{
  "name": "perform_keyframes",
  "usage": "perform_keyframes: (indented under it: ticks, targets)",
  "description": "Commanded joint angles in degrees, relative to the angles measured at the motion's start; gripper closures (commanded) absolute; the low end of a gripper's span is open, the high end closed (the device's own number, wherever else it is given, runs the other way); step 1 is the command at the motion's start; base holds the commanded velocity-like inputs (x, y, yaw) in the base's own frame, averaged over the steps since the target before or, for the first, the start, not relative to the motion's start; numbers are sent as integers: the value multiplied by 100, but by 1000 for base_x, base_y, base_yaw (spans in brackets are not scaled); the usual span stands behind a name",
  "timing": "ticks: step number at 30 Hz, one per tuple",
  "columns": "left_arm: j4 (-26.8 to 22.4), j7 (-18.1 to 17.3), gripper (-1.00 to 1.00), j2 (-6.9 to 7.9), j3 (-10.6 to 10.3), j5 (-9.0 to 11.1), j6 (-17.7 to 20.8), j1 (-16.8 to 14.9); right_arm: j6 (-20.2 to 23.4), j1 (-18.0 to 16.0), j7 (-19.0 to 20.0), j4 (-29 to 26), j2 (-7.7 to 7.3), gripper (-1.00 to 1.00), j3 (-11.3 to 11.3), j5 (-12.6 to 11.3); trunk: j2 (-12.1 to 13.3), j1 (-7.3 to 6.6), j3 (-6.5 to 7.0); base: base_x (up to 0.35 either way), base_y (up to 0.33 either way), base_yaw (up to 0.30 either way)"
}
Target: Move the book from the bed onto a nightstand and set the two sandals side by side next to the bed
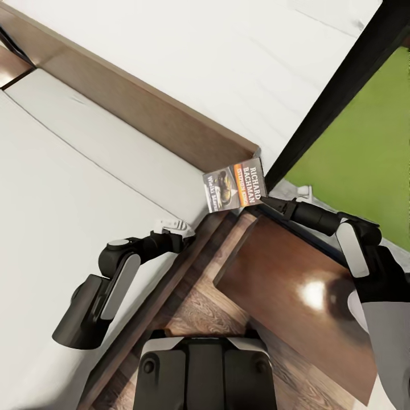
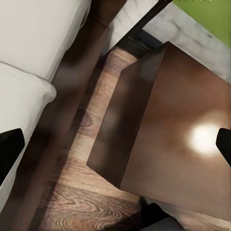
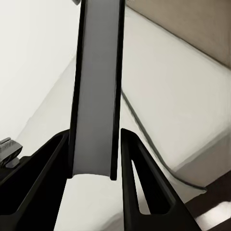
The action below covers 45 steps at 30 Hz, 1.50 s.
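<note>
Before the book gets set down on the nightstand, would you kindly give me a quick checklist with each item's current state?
1. Right gripper shut on the book: ok; the right wrist view shows its page edge between the fingers.
2. Book off the bed: ok, held in the air.
3. Nightstand top free: ok.
4. Book over the nightstand: not ok, near its far corner.
5. Left gripper out of the way: ok, open by the bed edge.

Right gripper (image 1: 266, 201) jaws clamp book (image 1: 235, 184) above nightstand (image 1: 296, 296) far corner beside bed (image 1: 85, 188)
</note>
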Motion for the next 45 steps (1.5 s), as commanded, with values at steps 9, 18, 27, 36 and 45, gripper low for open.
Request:
perform_keyframes:
  ticks: [9,18,27,36,45]
  targets:
    - [-4,-26,-100,10,-4,-9,13,-3,17,-3,-5,0,8,100,12,-33,-9,4,1,-44,-115,-5]
    - [-4,-28,-100,10,0,27,4,-3,17,-3,-1,-5,12,100,12,-33,-9,4,5,-81,-73,0]
    - [-4,-31,-100,10,-1,34,4,-3,11,15,-4,13,10,100,12,-29,-9,4,59,-246,-1,0]
    - [-4,-32,-100,10,-1,37,4,-3,44,66,6,34,12,100,12,-43,-9,4,65,-26,0,0]
    - [2,-31,-100,4,-3,29,4,-3,59,101,-18,35,20,100,5,-28,-9,4,65,-12,-2,0]
